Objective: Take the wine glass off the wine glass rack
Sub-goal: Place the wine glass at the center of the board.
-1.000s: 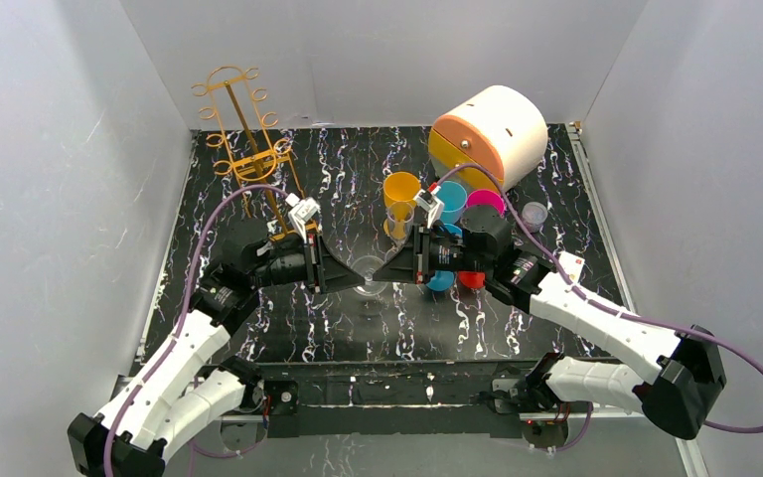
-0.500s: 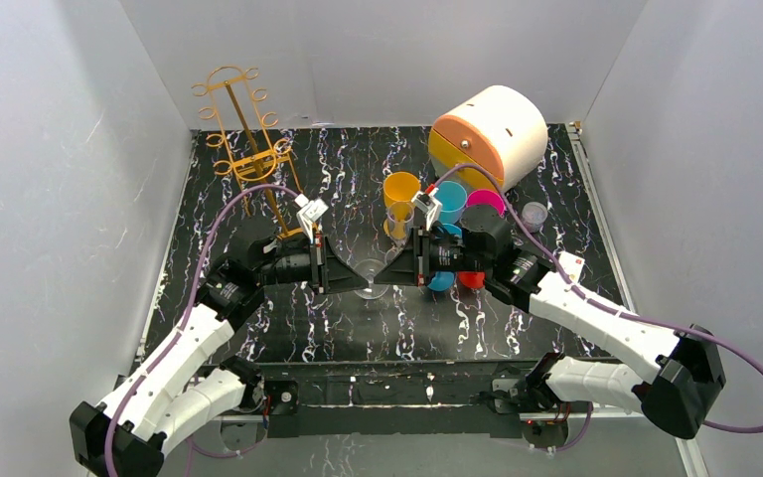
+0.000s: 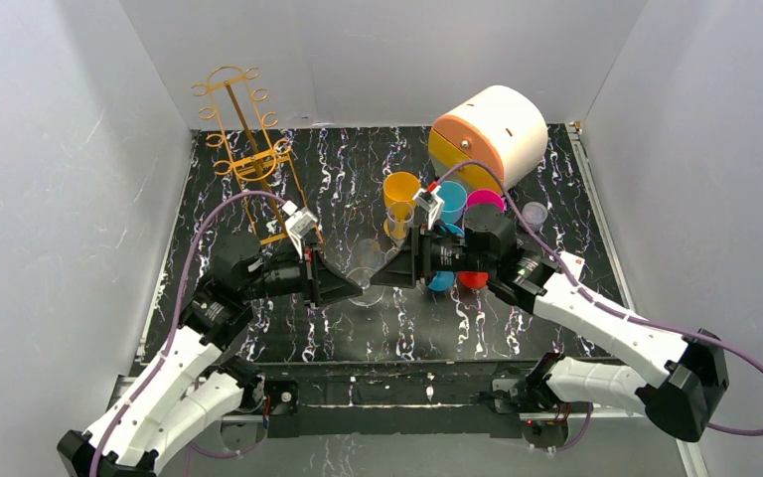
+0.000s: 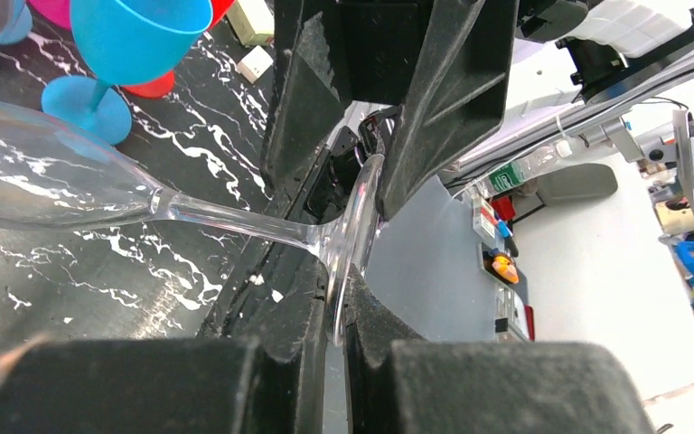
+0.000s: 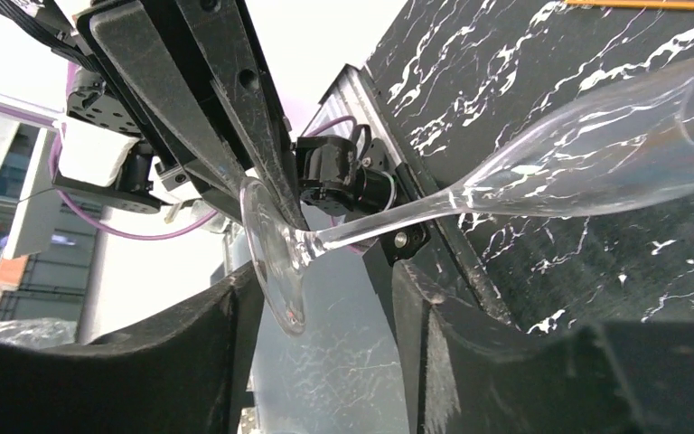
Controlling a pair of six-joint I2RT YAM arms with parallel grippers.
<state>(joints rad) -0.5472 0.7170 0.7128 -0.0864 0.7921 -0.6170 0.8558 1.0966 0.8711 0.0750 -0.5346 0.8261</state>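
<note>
**Clear glass off the rack, L pincer clamped on its foot**

Around: just behind R pincer (image 3: pixel 380 275) stand a yellow plastic cup (image 3: pixel 400 187), a blue plastic goblet (image 3: pixel 451 199) and a magenta plastic cup (image 3: pixel 486 201). A red plastic piece (image 3: pixel 472 280) sits by its wrist. Farther back-right lies a cream-and-orange drum-shaped container (image 3: pixel 497 124) on its side, yellow face toward the arms. A small clear lidded pot (image 3: pixel 534 213) is just right of the magenta cup. The tall gold-orange wire wine glass rack (image 3: pixel 256 159) stands well behind L pincer (image 4: pixel 334 312), at back-left of the black marbled tabletop (image 3: pixel 358 159), apart from both arms.

Pose: both arms reach inward, forearms low, pincers nose to nose at mid-table. L pincer is squeezed tight on the round foot of the clear stemmed wine glass (image 4: pixel 63 185), disc edge-on betw. its fingers (image 4: pixel 280 353). The stem runs out roughly level, glass on its side above the top. R pincer's fingers (image 5: pixel 190 353) stand apart w/ the same foot betw. them and a clear gap on one side. Whether the disc touches a R finger, can't tell.

Containers: glass bowl is see-through, marbling visible behind it. Contents of drum, cups and pot can't be made out.
</note>
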